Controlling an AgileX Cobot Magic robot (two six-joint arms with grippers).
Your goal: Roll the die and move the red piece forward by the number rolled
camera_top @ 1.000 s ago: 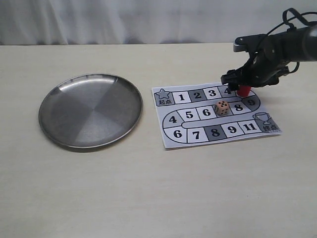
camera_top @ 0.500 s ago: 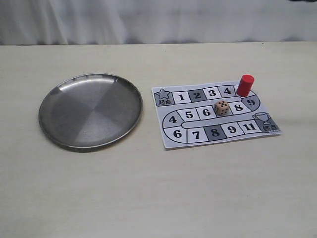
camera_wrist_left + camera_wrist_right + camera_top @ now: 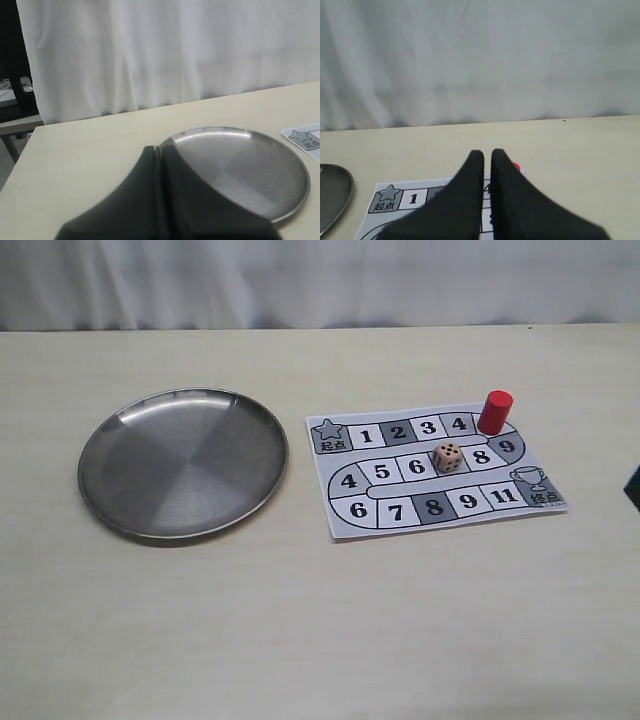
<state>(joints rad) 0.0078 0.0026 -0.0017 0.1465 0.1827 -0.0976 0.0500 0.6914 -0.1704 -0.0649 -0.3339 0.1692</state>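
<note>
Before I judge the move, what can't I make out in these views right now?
- The square under the red piece: exterior view, the piece covers its number.
- The die: pips too small to count surely; it hides its square too.
- Most of the board: right wrist view, blocked by the right gripper; the piece shows as a red sliver.
- Left wrist view: left gripper hides part of the metal plate.

Closed black fingers [image 3: 159,165] are held short of the steel plate's [image 3: 280,165] near rim.
</note>
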